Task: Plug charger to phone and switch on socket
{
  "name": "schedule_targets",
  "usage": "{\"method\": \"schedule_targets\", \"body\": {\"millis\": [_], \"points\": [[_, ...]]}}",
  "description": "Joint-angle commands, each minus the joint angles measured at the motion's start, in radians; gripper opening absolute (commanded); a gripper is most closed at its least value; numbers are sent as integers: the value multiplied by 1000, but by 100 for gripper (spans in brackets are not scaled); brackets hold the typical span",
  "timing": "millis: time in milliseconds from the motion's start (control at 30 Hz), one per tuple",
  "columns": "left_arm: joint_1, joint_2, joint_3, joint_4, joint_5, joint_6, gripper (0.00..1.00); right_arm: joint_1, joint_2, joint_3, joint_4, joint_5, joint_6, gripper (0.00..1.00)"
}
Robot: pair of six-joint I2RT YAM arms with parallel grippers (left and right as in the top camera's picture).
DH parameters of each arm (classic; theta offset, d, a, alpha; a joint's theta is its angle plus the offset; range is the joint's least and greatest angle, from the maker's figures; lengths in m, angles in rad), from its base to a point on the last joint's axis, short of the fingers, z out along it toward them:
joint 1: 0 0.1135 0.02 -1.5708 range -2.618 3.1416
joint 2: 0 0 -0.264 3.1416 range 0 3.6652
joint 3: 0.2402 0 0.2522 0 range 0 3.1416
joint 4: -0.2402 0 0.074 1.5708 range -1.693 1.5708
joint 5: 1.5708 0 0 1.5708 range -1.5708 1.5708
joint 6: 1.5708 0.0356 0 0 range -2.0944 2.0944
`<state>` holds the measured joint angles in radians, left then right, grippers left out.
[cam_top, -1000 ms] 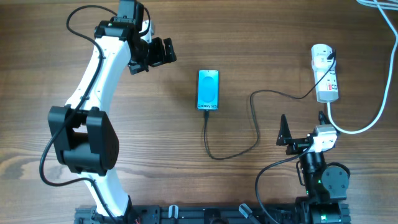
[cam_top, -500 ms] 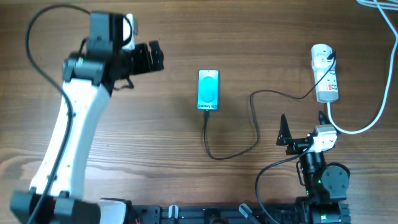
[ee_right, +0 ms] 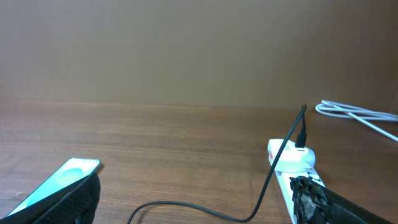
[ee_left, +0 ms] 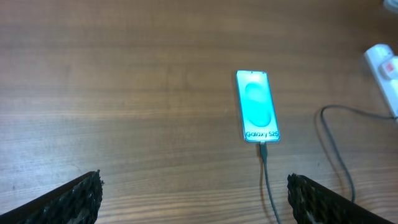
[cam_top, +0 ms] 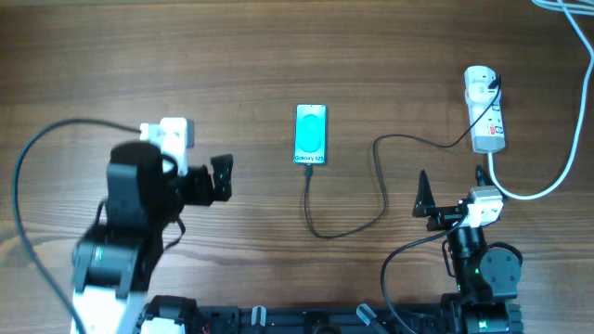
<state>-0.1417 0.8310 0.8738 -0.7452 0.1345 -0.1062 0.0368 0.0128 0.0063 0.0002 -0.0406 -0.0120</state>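
Note:
The phone (cam_top: 311, 134) lies in the middle of the table with its cyan screen lit; it also shows in the left wrist view (ee_left: 256, 106) and at the right wrist view's left edge (ee_right: 59, 176). The thin black charger cable (cam_top: 345, 227) runs from the phone's lower edge, loops right and ends at a black plug (cam_top: 497, 85) in the white socket strip (cam_top: 484, 109), also seen in the right wrist view (ee_right: 292, 163). My left gripper (cam_top: 221, 178) is open and empty, left of the phone. My right gripper (cam_top: 425, 199) is open and empty, below the socket.
A thicker white lead (cam_top: 557, 181) runs from the socket's near end around to the right and up the table's right edge. Both arm bases stand at the table's front edge.
My left arm has swung back and up from the far left toward the front, its gripper now higher and left of the phone. The right arm, phone and cable have not moved.

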Motion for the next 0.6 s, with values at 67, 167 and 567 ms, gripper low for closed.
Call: {"method": "schedule_targets", "body": {"millis": [67, 167, 567], "points": [[11, -325, -124, -9, -9, 24, 100, 5, -9, -2, 2, 7, 13, 100], [11, -366, -148, -32, -9, 24, 100, 5, -9, -2, 2, 7, 13, 100], [112, -741, -593, 407, 1, -59, 100, 5, -9, -2, 2, 7, 13, 100]]}}
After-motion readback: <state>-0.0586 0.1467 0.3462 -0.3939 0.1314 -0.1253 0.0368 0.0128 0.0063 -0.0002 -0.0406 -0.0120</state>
